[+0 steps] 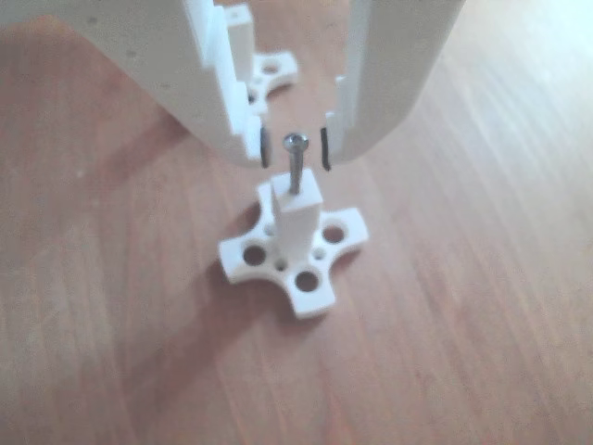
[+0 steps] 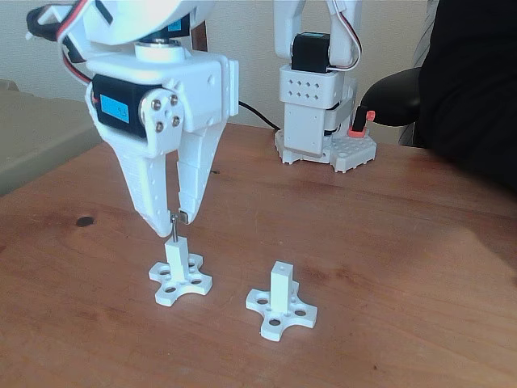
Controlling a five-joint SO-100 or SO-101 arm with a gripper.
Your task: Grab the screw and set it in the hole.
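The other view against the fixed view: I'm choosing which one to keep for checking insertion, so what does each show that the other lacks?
The other view alone shows the screw's round head free between the open pads, and its shank entering the post's end face. The fixed view alone shows the arm's base, a dark knot in the table and a person's dark sleeve. Both show the tool above the screw, that post and a second, empty post.

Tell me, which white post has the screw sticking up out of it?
The left post in the fixed view, right under the gripper. The screw stands in its top. The right post has nothing in its top.
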